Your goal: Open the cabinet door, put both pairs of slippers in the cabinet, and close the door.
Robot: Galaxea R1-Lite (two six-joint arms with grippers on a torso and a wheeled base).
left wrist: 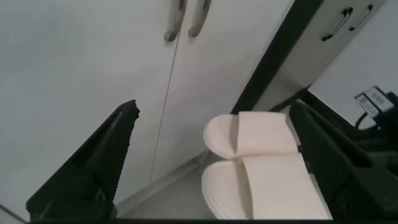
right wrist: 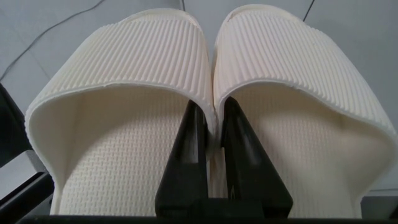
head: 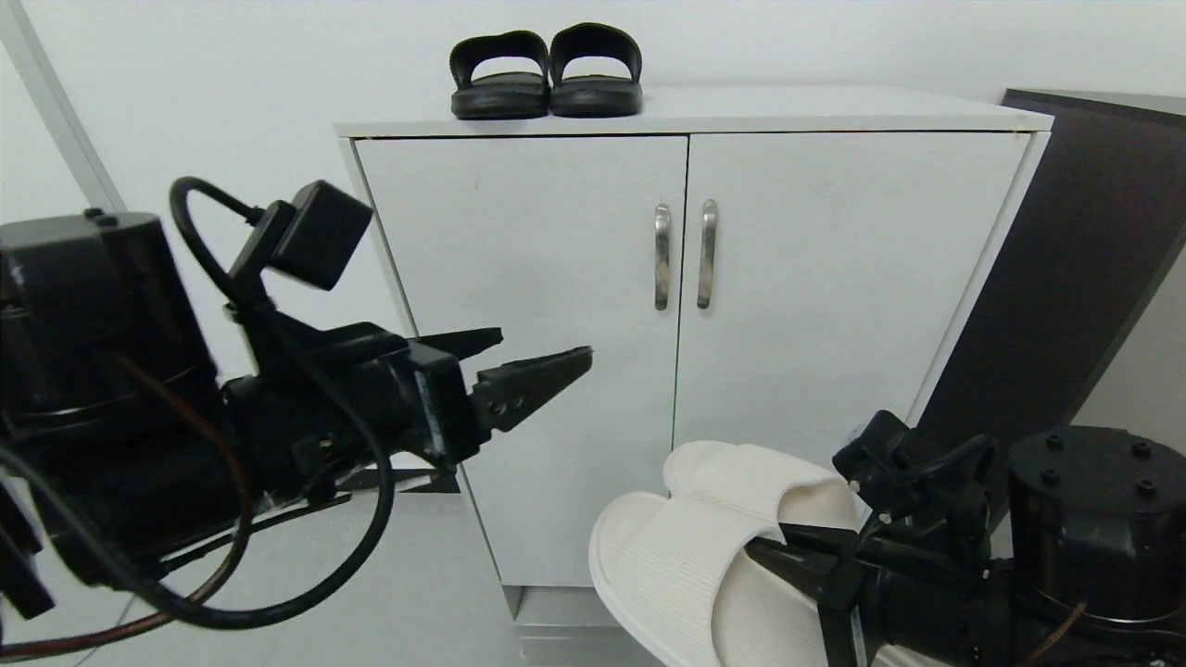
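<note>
Two jaws spread wide on the left gripper (head: 545, 343), holding nothing, in front of the shut cabinet (head: 519, 232) doors. Up on the cabinet top, from the head view: black slippers (head: 547, 74), side by side. Farther right, low before the doors: white slippers (head: 695, 547), pinched in the right gripper (right wrist: 211, 140). From its wrist view, fingers (right wrist: 193, 149) clamped on both inner strap edges together.

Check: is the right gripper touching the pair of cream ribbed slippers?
Touching. Right wrist view: the right gripper pinches the cream ribbed slippers by their adjoining inner strap edges, fingers pressed against both.
</note>
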